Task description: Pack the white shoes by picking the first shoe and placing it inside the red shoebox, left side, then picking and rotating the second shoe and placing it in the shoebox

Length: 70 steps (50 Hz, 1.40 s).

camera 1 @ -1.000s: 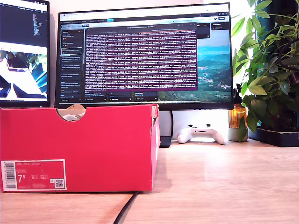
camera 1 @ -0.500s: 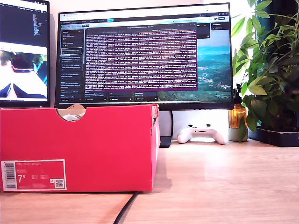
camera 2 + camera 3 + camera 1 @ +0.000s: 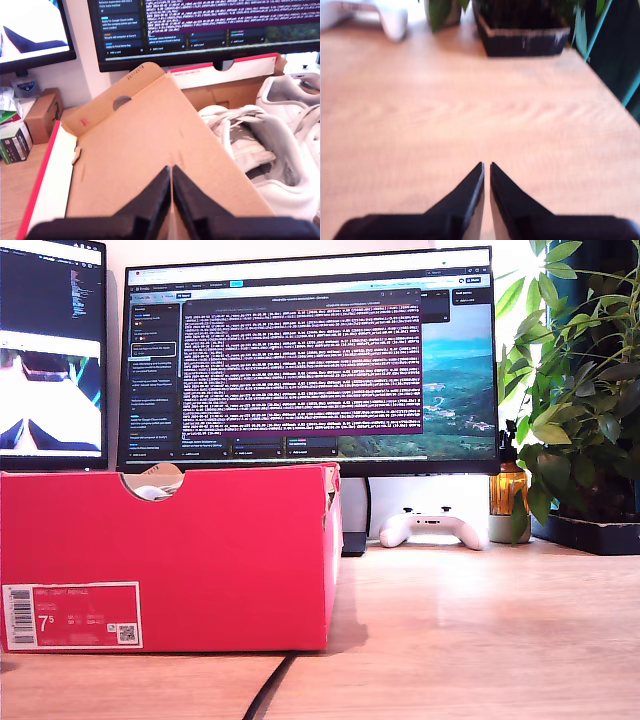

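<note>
- Vs a second ago: basically nothing moved in the exterior view. Only the picture on the small screen point(image 3: 52, 350) at the exterior view's left has changed; box, pad and plant sit where they were.
- Two monitors: that small one and the big monitor point(image 3: 310, 355) full of text behind the box.
- One wooden desk point(image 3: 470, 630) under everything.
- One red shoebox point(image 3: 170, 560), at the exterior view's left, barcode label facing the camera, half-round notch in its top edge. In the first wrist view its brown flap point(image 3: 150, 145) lies open.
- One potted plant point(image 3: 580, 390) at the exterior view's right.
- Two white shoes point(image 3: 270, 150), both inside the shoebox, side by side, laces loose. A bit of white shows through the notch in the exterior view.
- One white game controller point(image 3: 432, 528) on the desk under the big monitor.
- My first gripper point(image 3: 171, 172) hovers over the box flap, fingers pressed together, holding nothing.
- My second gripper point(image 3: 486, 167) is over bare desk, fingers nearly touching, only a sliver between the tips, nothing in them.
</note>
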Tool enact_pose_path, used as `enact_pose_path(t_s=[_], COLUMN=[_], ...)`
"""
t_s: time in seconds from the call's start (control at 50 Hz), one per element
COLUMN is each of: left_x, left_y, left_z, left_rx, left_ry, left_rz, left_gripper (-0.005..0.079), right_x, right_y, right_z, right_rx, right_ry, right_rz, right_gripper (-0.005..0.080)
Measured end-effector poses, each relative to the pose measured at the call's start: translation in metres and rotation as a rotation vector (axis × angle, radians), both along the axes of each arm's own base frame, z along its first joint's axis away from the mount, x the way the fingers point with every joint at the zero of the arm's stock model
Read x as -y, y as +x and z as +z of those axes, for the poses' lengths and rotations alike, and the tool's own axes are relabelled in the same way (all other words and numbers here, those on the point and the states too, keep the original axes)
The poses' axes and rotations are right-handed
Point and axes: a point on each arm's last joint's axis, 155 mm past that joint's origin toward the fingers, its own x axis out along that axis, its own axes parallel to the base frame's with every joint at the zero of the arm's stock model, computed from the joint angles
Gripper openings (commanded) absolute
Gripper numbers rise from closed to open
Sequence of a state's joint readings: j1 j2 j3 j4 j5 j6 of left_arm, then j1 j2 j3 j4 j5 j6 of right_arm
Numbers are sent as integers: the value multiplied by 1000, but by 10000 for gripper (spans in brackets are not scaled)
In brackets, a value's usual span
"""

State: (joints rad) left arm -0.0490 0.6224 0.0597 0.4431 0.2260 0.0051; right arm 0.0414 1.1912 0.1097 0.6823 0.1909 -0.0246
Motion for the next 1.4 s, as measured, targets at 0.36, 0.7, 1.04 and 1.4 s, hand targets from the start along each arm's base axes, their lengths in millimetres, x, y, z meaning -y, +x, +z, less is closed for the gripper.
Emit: enact_pose_path(t_s=[0.36, 0.7, 1.04, 1.4], left_x=[1, 0, -10, -19], left_y=[-11, -21, -29, -39], left_z=[0, 21, 24, 12], left_rx=[47, 126, 140, 94], left_ry=[1, -1, -4, -27], left_rz=[-10, -7, 50, 97], left_gripper=[-21, -21, -21, -21], right_x=[0, -26, -18, -18], right_y=[-7, -21, -37, -55], right_z=[43, 39, 62, 84], right_rx=[132, 84, 146, 225], right_ry=[7, 11, 4, 8], right_rz=[3, 92, 59, 63], right_gripper=[-2, -2, -2, -2])
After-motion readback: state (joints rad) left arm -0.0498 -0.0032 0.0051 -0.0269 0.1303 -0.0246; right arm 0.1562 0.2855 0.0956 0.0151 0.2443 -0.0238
